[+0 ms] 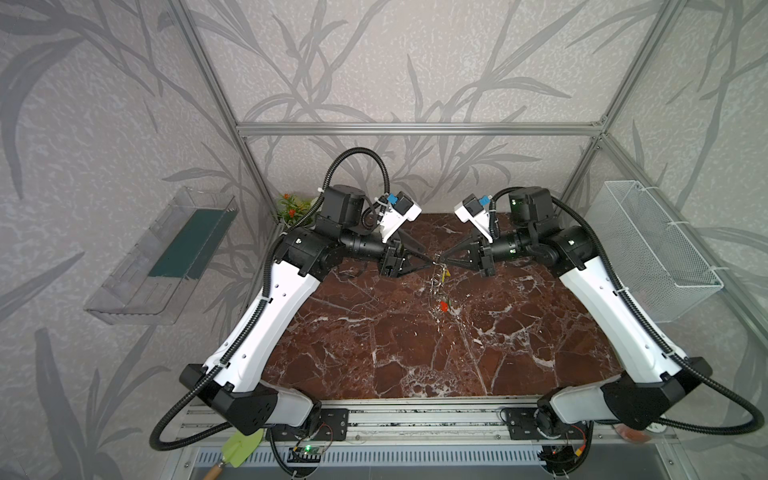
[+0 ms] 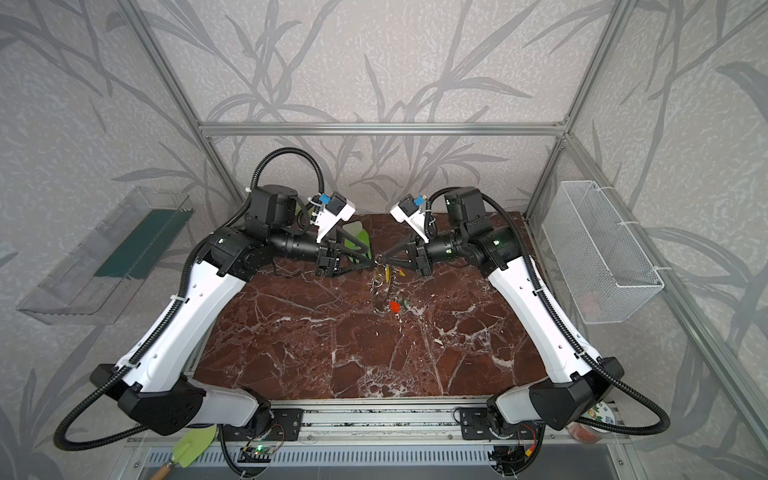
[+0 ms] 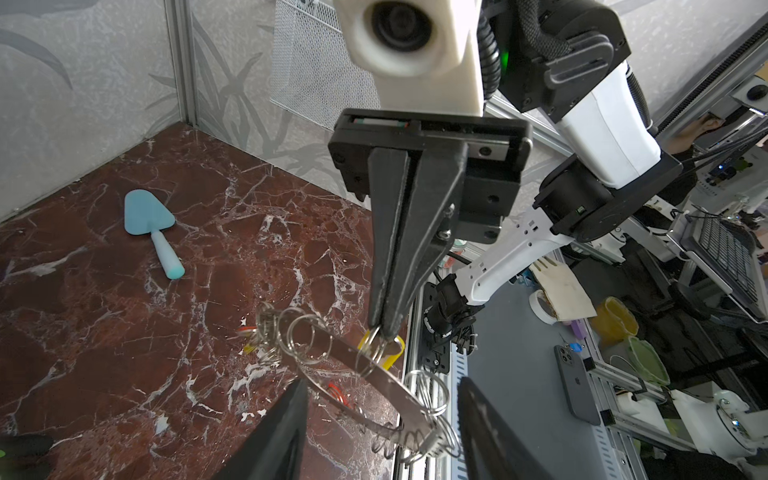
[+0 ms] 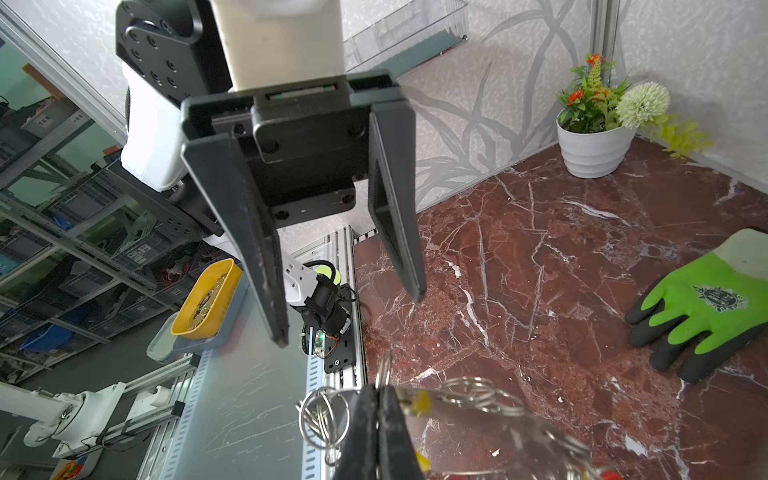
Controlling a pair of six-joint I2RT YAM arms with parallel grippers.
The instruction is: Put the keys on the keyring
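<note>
The keyring point(image 3: 376, 376) is a flat grey metal ring fringed with small wire loops, and it hangs tilted above the marble table point(image 1: 374, 345). My right gripper point(image 3: 382, 328) is shut on one small loop at its rim, as the right wrist view shows point(image 4: 380, 392). My left gripper point(image 3: 382, 381) is open, its fingers point(image 4: 266, 257) spread wide, and the keyring's near end lies between them without touching. In both top views the two grippers point(image 1: 431, 258) point(image 2: 380, 261) meet tip to tip over the keyring point(image 2: 380, 286). Keys with a yellow tag point(image 3: 395, 353) and a red tag point(image 1: 443, 306) hang at the ring.
A green-and-black glove point(image 4: 702, 303) and a white potted plant point(image 4: 594, 141) lie toward the back left. A pale blue trowel point(image 3: 151, 220) lies at the back right. A wire basket point(image 1: 660, 249) hangs on the right wall and a clear shelf point(image 1: 162, 253) on the left wall.
</note>
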